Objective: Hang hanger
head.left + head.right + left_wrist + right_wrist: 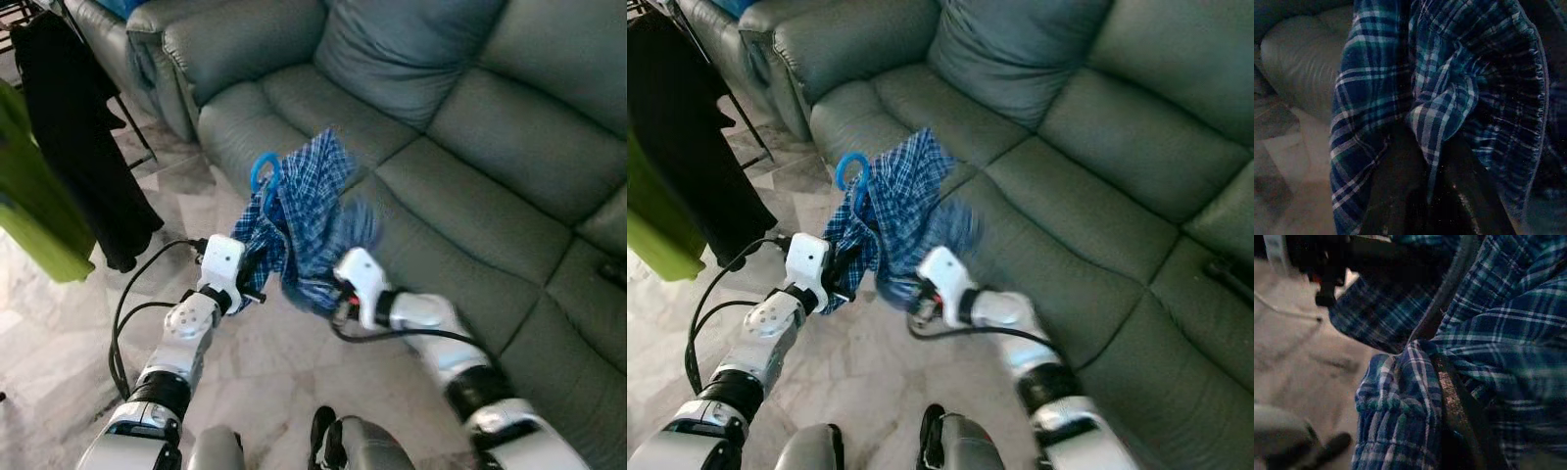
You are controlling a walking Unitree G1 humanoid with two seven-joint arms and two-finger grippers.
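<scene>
A blue plaid garment (312,223) hangs on a blue hanger, whose hook (263,172) sticks up at its top left. I hold it in the air in front of the sofa, between both arms. My left gripper (257,281) grips the garment's lower left side; in the left wrist view its black fingers (1396,186) pinch a fold of plaid cloth (1440,112). My right gripper (330,294) is shut on the garment's lower right edge, and in the right wrist view cloth (1498,333) is bunched around one finger (1452,406). The rest of the hanger is hidden inside the cloth.
A grey leather sofa (470,147) fills the back and right. At the left stands a drying rack with a black garment (78,147) and a green one (34,215). Black cables (127,313) loop over the marble floor (59,333).
</scene>
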